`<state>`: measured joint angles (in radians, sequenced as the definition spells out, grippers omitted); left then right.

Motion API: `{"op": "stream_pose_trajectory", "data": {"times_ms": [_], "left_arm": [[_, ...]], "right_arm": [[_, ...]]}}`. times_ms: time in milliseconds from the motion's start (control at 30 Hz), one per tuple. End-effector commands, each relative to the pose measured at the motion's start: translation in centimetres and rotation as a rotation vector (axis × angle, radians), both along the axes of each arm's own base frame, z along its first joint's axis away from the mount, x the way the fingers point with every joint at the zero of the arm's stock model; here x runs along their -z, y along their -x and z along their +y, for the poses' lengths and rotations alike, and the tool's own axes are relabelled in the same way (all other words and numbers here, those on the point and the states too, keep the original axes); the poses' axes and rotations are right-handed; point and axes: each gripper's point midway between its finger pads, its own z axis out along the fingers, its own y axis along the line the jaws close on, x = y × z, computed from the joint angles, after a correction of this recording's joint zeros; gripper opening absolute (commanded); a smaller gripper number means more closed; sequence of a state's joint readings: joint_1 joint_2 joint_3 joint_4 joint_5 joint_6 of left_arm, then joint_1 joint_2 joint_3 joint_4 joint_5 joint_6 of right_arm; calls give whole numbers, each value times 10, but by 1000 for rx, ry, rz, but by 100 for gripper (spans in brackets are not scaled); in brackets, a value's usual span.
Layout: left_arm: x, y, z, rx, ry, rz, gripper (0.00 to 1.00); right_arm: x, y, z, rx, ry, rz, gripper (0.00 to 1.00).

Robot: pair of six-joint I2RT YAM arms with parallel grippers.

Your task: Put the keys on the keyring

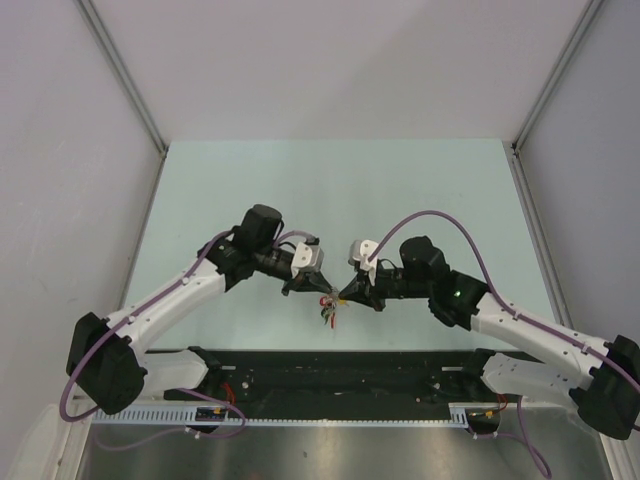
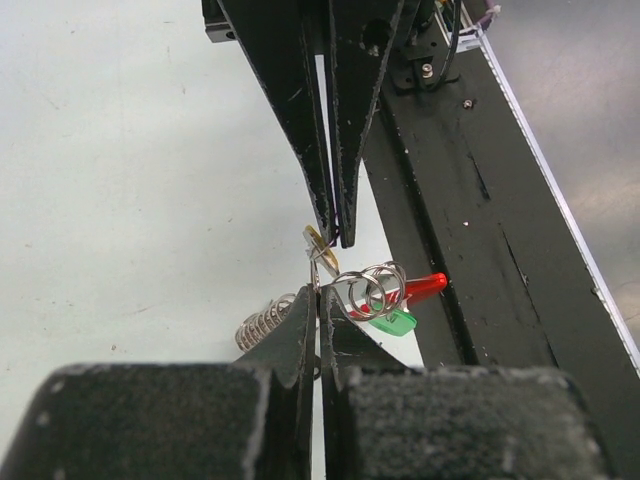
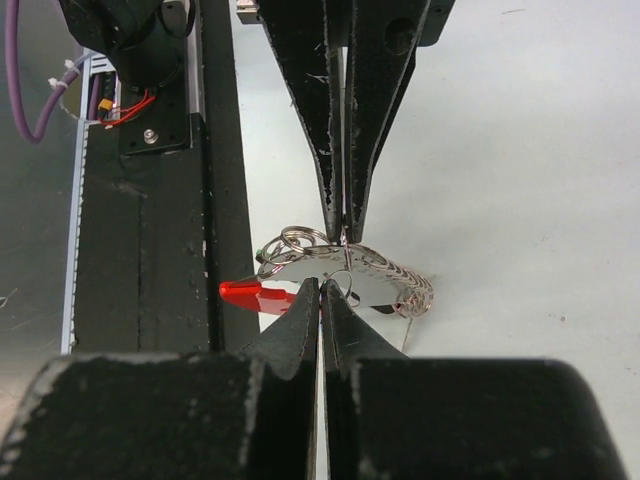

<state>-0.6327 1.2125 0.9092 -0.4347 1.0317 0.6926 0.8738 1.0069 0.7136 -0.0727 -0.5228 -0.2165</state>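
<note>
Bright, even light washes the pale table [image 1: 330,180], leaving only faint shadows. In both wrist views the near fingers [image 2: 290,345] blur (big dark blocks below), and the metal rings [image 2: 375,288] glint.

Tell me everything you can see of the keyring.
The keyring is silvery metal: a curved coil spring with wire loops at one end. A red key and a green key hang at the loops. Both shut grippers meet at it: the left gripper pinches by the loops, the right gripper holds a yellow key. It is lifted off the table.
</note>
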Motion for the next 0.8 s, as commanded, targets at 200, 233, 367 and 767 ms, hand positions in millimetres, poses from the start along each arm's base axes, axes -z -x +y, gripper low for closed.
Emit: {"op": "stream_pose_trajectory", "data": {"times_ms": [200, 233, 367, 767], "left_arm": [[-14, 26, -5, 115, 39, 2, 0], [-16, 26, -5, 113, 46, -7, 0], [-18, 25, -5, 96, 54, -22, 1], [-28, 2, 10, -61, 81, -100, 0]], "right_arm": [[-49, -11, 11, -26, -169, -25, 0], [-50, -10, 11, -36, -172, -22, 0], [-44, -9, 13, -52, -149, 10, 0], [-17, -35, -15, 142, -48, 76, 0]]}}
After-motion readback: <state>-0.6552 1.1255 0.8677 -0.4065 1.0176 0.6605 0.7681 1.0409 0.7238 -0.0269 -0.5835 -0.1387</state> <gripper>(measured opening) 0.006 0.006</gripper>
